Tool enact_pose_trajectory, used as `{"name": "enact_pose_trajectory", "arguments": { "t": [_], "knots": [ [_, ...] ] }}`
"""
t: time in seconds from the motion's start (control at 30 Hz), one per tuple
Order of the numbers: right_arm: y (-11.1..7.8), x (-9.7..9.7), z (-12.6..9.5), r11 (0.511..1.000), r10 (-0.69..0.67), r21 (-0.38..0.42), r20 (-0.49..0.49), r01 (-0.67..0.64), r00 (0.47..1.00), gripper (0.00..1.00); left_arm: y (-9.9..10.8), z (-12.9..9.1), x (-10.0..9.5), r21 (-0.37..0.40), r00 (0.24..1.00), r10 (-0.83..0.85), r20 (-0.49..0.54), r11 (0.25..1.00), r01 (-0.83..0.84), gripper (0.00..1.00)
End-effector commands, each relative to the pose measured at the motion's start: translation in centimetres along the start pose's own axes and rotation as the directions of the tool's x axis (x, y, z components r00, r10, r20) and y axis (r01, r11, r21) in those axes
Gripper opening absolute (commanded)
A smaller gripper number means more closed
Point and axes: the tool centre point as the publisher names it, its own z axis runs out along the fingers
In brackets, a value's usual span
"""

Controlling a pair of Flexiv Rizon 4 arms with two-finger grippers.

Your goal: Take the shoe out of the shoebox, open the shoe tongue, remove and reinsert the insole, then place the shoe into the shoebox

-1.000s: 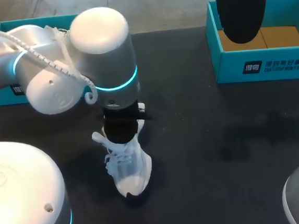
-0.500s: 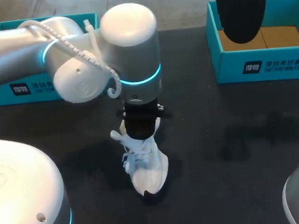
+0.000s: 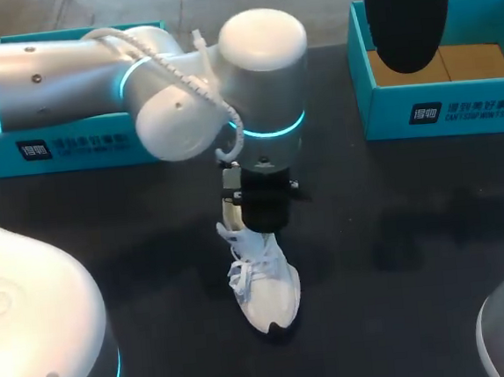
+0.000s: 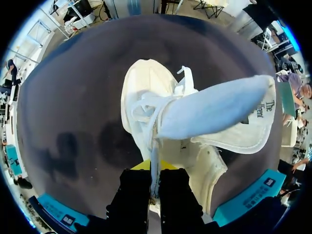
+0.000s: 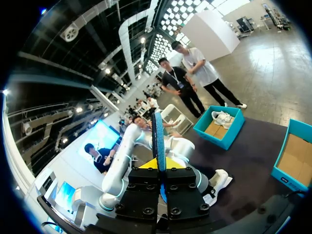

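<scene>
My left gripper (image 4: 153, 187) is shut on the thin rim of the white shoe (image 4: 146, 92) at its heel end. The shoe's tongue (image 4: 214, 109) is folded out and up from the opening. In the head view the shoe (image 3: 267, 284) hangs under my left gripper (image 3: 256, 216) over the middle of the dark table, toe toward the front. My right gripper (image 5: 160, 173) is shut on the dark insole (image 5: 157, 141), held upright and edge-on. The insole (image 3: 407, 16) shows high over the right shoebox (image 3: 444, 110). The shoe (image 5: 218, 179) also appears ahead of the right gripper.
A second teal box (image 3: 63, 145) stands at the back left, behind my left arm (image 3: 182, 97); in the right wrist view this box (image 5: 217, 127) holds another white shoe. The right shoebox (image 5: 292, 156) has a bare cardboard floor. The table (image 3: 397, 229) is black.
My left arm has carried the shoe to the right across the table. The right gripper and the insole have stayed where they were.
</scene>
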Motion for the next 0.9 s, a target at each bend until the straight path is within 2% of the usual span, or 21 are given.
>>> {"name": "enact_pose_trajectory", "arguments": {
  "t": [0.03, 0.43, 0.47, 0.5, 0.53, 0.57, 0.73, 0.9],
  "knots": [
    [0.2, 0.0, 0.1, 1.000, 0.002, 0.003, 0.003, -0.002, 1.000, 0.00, 0.1, 0.5, -0.8, 0.005, 0.999, 0.029, -0.040, 1.000, -0.029, 0.00],
    [0.2, 0.0, 0.1, 1.000, 0.002, 0.003, 0.003, -0.002, 1.000, 0.00, -0.6, 1.8, -1.0, 0.015, 0.995, 0.084, -0.057, 0.996, -0.083, 0.00],
    [0.2, 0.0, 0.1, 1.000, 0.002, 0.003, 0.003, -0.002, 1.000, 0.00, -0.6, 1.8, -1.0, 0.017, 0.995, 0.081, -0.056, 0.997, -0.080, 0.19],
    [0.2, 0.0, 0.1, 1.000, 0.002, 0.003, 0.003, -0.002, 1.000, 0.00, -0.5, 1.9, -1.0, 0.019, 0.996, 0.075, -0.052, 0.997, -0.075, 0.47],
    [0.2, 0.0, 0.1, 1.000, 0.002, 0.003, 0.003, -0.002, 1.000, 0.00, -0.4, 1.9, -1.0, 0.022, 0.996, 0.071, -0.049, 0.997, -0.070, 0.85],
    [0.2, 0.0, 0.1, 1.000, 0.002, 0.003, 0.003, -0.002, 1.000, 0.00, -0.4, 1.9, -1.0, 0.024, 0.997, 0.067, -0.044, 0.998, -0.066, 1.00],
    [0.2, 0.0, 0.1, 1.000, 0.002, 0.003, 0.003, -0.002, 1.000, 0.00, 0.0, 1.3, -0.8, 0.038, 0.999, 0.050, -0.013, 0.998, -0.049, 1.00],
    [0.2, 0.0, 0.1, 1.000, 0.002, 0.003, 0.003, -0.002, 1.000, 0.00, 0.6, -0.3, -1.0, 0.076, 0.999, 0.008, 0.045, 0.997, -0.012, 1.00]
  ]
}}
